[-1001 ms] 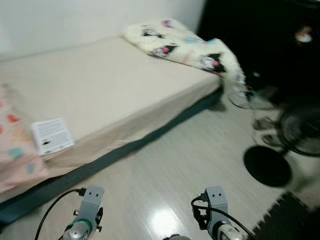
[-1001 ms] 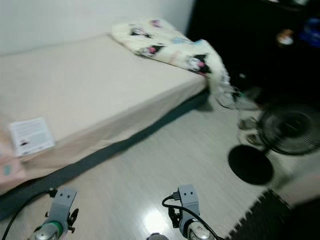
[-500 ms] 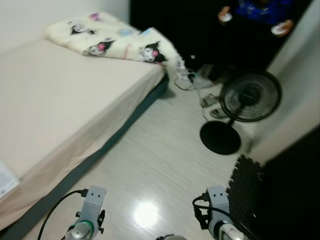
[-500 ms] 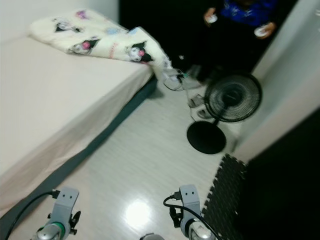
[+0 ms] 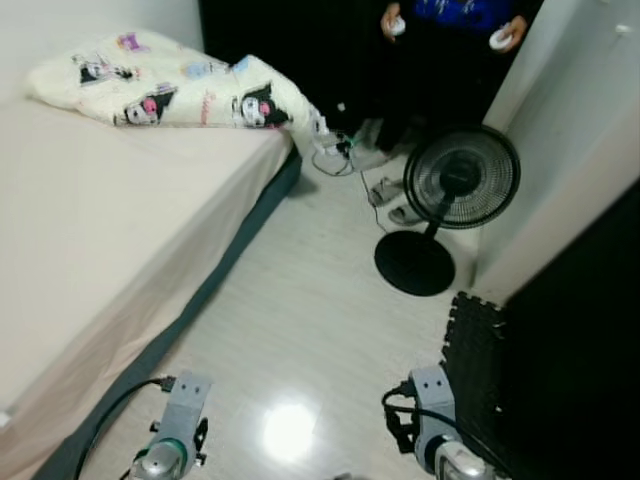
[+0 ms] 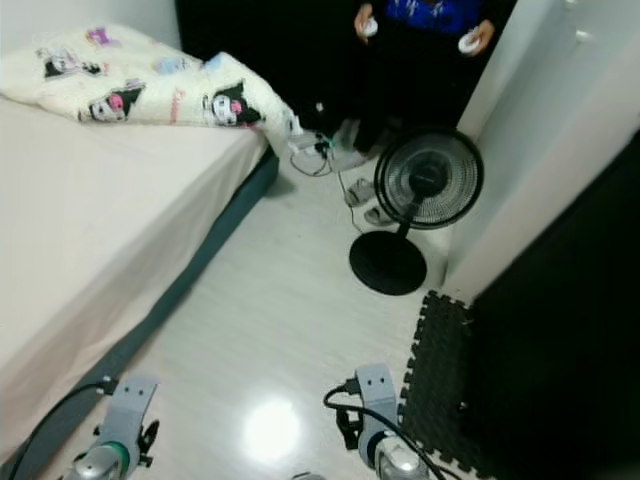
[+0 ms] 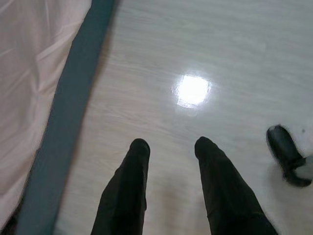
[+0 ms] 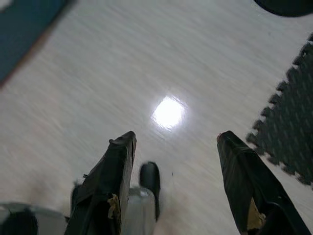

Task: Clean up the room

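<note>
Beside the bed [image 5: 120, 230], hanging low over bare floor [image 5: 310, 320]: left claw [image 7: 168, 147] and right claw [image 8: 171, 142] both spread, gripping nothing. Likely scouting for clutter; blanket [image 5: 170, 85] lying crumpled, fan [image 5: 460, 180] standing near doorway.

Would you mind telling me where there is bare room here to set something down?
The pale floor between the bed's dark base and the black foam mat is bare, as is most of the mattress. It is crowded around the standing fan, beside cables, slippers and a person's legs.
</note>
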### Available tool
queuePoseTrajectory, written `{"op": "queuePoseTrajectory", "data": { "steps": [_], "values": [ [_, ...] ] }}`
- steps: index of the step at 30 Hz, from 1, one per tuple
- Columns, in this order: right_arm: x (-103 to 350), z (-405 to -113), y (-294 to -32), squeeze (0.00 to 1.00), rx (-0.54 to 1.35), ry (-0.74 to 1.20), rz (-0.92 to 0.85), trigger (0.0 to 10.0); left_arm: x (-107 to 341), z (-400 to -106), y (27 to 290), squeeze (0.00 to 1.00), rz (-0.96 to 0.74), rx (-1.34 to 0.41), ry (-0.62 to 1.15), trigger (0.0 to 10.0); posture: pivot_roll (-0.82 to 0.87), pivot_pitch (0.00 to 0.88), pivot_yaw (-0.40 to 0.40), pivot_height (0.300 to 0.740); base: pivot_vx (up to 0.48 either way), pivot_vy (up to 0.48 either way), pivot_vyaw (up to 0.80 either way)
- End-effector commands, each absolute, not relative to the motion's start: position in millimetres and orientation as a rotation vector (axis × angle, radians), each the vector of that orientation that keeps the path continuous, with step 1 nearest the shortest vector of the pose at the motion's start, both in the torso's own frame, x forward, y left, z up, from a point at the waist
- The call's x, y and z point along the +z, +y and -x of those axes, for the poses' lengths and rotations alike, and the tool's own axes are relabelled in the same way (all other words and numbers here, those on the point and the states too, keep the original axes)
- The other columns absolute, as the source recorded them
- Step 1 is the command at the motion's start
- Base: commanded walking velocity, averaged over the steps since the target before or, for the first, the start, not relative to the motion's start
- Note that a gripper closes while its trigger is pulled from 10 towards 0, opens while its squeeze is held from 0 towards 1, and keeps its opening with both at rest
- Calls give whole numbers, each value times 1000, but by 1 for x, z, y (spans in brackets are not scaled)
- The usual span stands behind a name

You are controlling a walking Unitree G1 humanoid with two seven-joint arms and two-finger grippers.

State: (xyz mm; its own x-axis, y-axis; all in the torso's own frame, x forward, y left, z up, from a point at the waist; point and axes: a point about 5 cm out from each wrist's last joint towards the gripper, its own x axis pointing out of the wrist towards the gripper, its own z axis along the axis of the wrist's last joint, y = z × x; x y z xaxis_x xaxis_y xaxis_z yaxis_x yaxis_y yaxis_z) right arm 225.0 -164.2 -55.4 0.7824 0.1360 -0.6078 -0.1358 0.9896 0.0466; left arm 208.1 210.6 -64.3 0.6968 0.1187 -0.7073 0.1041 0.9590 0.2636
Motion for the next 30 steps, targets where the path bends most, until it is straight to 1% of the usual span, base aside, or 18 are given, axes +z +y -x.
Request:
{"op": "queuePoseTrajectory", "data": {
  "steps": [1,8,15,24,30],
  "values": [
    [-58,-222,-162,0,124,669,-27,10000,-67,-200,218,0,-335,-16,829,10000,-33,0,73,740,0,0,-800],
    [-58,-222,-152,0,136,667,-42,10000,-64,-202,226,0,-359,-15,824,10000,-33,0,88,740,0,0,-800],
    [-58,-223,-153,0,148,667,-32,10000,-64,-205,222,0,-343,-15,816,10000,-37,0,71,740,0,0,-800],
    [-58,-222,-156,0,155,670,-20,10000,-68,-201,215,0,-335,-9,832,10000,-48,0,51,740,0,0,-800],
    [-59,-221,-156,0,170,675,0,10000,-68,-201,213,0,-365,-22,828,10000,-46,0,46,740,419,0,0]
  ]
}}
